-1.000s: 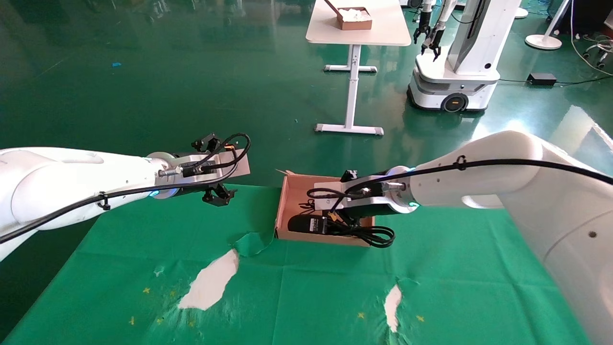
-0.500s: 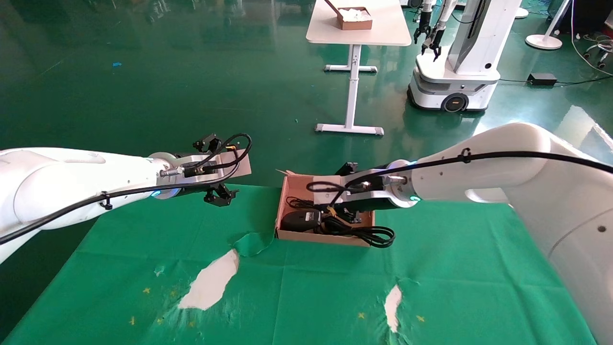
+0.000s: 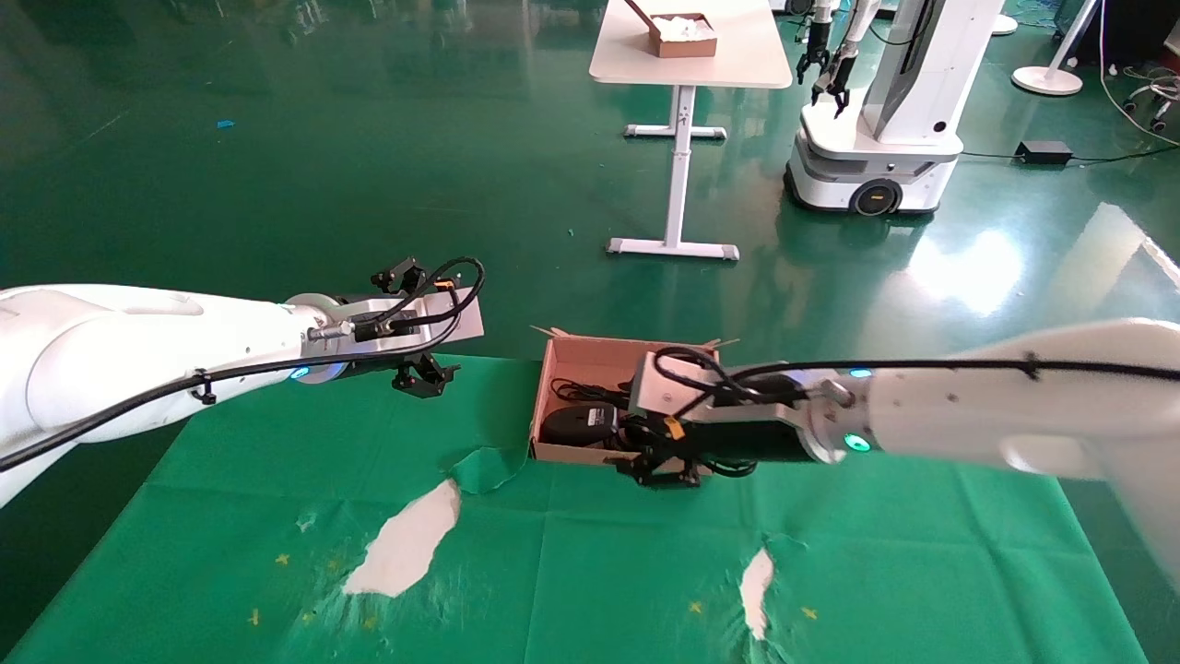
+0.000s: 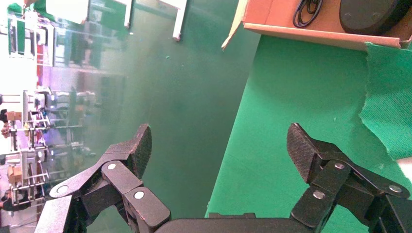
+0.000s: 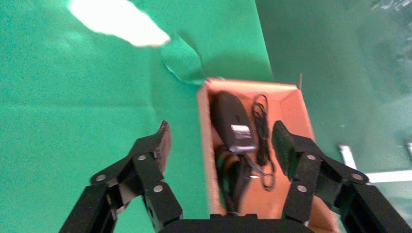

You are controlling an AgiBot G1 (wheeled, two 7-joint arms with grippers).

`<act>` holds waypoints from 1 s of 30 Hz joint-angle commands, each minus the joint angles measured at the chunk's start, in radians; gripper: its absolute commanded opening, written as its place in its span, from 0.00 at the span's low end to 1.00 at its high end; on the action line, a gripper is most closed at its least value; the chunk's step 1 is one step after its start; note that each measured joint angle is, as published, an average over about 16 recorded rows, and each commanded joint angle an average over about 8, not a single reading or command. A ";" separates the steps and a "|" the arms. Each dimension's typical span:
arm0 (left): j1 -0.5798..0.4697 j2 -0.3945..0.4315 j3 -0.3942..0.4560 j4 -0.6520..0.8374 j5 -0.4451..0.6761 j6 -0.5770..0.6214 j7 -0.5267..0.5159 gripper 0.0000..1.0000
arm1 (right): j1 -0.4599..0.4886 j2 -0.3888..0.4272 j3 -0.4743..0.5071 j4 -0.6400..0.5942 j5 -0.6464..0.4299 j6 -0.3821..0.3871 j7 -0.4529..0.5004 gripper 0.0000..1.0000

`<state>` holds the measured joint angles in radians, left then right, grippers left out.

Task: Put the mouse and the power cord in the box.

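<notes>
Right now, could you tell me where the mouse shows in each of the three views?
Head view: the mouse lies in the left part of the box, beside the right gripper.
Left wrist view: only part of it shows at the picture's edge, inside the box.
Right wrist view: it lies in the box, beyond the open fingers.
Shared landmark: the box.

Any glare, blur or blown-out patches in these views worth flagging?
Head view: sharp, with a bright glare patch on the floor beyond the right arm. Left wrist view: blown-out white at one edge; left claw crisp. Right wrist view: motion-blurred, softening the box and mouse.
</notes>
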<state>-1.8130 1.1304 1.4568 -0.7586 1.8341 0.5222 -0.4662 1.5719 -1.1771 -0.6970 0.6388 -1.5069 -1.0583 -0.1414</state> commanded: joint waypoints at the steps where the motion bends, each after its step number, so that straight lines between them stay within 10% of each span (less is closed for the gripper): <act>1: 0.000 0.000 0.000 0.000 0.000 0.000 0.000 1.00 | -0.022 0.025 0.019 0.029 0.035 -0.020 0.015 1.00; 10: 0.030 -0.021 -0.048 -0.022 -0.044 0.039 0.010 1.00 | -0.123 0.140 0.103 0.159 0.192 -0.108 0.081 1.00; 30: 0.275 -0.193 -0.438 -0.196 -0.409 0.362 0.103 1.00 | -0.347 0.395 0.291 0.451 0.542 -0.305 0.230 1.00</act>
<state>-1.5383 0.9371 1.0191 -0.9545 1.4247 0.8839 -0.3636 1.2247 -0.7820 -0.4056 1.0893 -0.9649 -1.3636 0.0883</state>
